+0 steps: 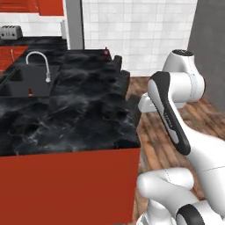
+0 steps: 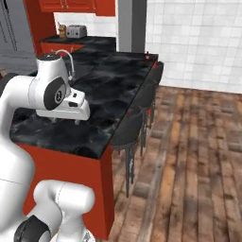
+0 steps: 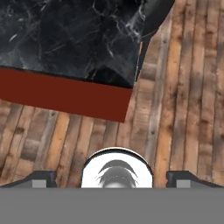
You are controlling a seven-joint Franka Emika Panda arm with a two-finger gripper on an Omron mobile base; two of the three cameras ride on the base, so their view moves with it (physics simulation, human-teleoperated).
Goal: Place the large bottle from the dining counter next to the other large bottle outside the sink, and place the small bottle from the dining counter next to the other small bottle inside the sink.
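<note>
The dining counter is a black marble-look slab over a red panel, and its near corner lies below the hand. My gripper is open and holds nothing; its fingertips stand wide apart over the wooden floor by that corner. From the right base it hangs at the counter's near edge. The black sink with its curved silver tap sits at the counter's far left. A small red-topped item stands at the far end, too small to identify. A small bottle is in the sink.
Black bar stools line the counter's right edge, one at the hand view's top. Wooden floor opens to the right. A toaster sits on the back counter. A grey column rises behind the slab.
</note>
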